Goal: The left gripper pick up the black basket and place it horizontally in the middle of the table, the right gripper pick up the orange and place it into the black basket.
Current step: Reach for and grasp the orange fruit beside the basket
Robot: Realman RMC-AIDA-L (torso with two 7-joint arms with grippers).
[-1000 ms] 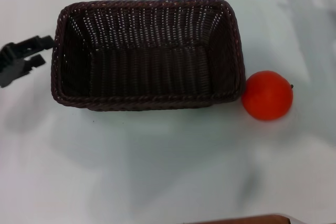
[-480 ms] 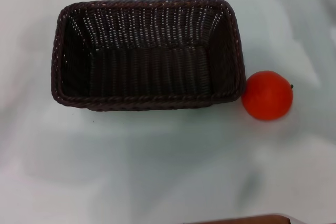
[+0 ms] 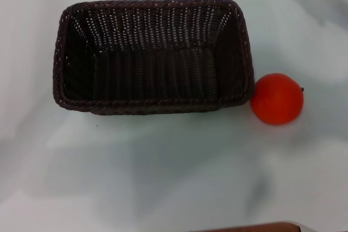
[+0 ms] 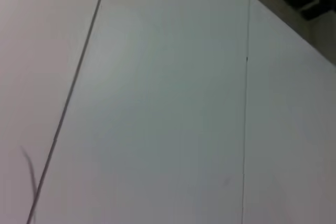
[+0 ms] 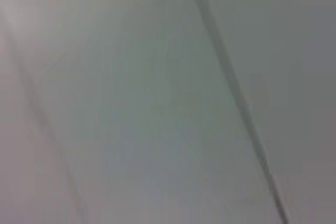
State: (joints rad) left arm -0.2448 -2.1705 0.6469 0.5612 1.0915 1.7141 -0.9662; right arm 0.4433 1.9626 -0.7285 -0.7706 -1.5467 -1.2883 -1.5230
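One black basket [image 3: 152,55] and one orange [image 3: 276,99] sit on the white desk [image 3: 163,172]. Basket upright, open side up, nothing inside, long axis running left-right across the head view. Orange just beside the basket's right short end, at its near corner, about touching the rim; stem points right. Neither hand shows in any view; neither holds the basket or the orange and both are away from them, but whether they are open and their exact placement cannot be told. Wrist views show mostly pale panels with thin dark seams.
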